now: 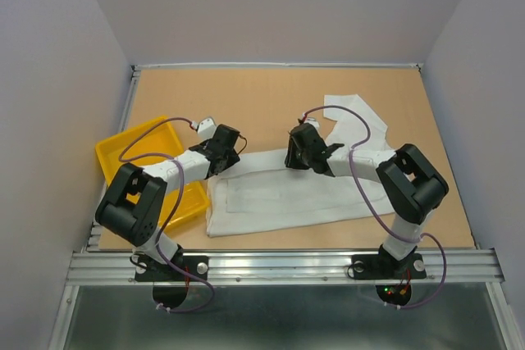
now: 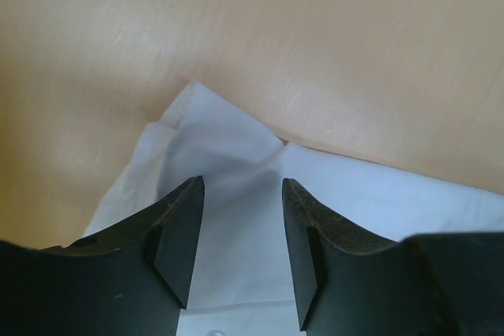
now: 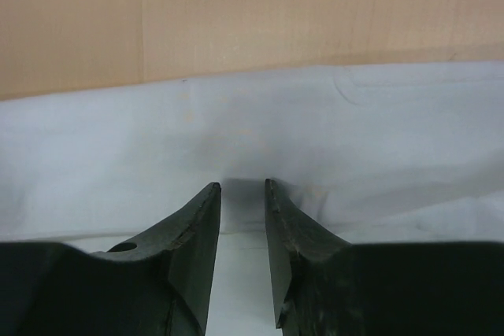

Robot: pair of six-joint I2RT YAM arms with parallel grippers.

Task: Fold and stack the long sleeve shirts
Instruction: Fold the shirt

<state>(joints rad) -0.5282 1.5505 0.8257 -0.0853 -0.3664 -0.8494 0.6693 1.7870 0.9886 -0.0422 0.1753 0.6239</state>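
- From the overhead view I see a tan board table [image 1: 271,96] with a thin metal edge, boxed in by plain pale grey-lilac walls [image 1: 49,55] on the left, far and right sides.
- An aluminium rail [image 1: 279,266] runs along the near edge at 6 o'clock. Both arm bases are bolted to it, and purple cables [image 1: 371,202] loop off the arms.
- The long sleeve shirt [image 1: 287,196] is white. It lies as a flat folded band across the near half of the table, from centre toward 6 o'clock, with a loose white part running up toward 1 o'clock.
- A yellow tray [image 1: 135,153] sits at 8 to 9 o'clock. The left arm crosses over it, and the shirt's left edge lies just beside its near corner.
- The left gripper [image 1: 223,153] is over the shirt's far-left corner. Its wrist view shows the left gripper [image 2: 242,181] with a moderate gap between the jaws and white cloth visible through it.
- The right gripper [image 1: 308,155] is over the shirt's far edge, near centre. Its wrist view shows the right gripper [image 3: 242,185] parted only narrowly, tips low over the cloth, with bare board beyond at 12 o'clock.
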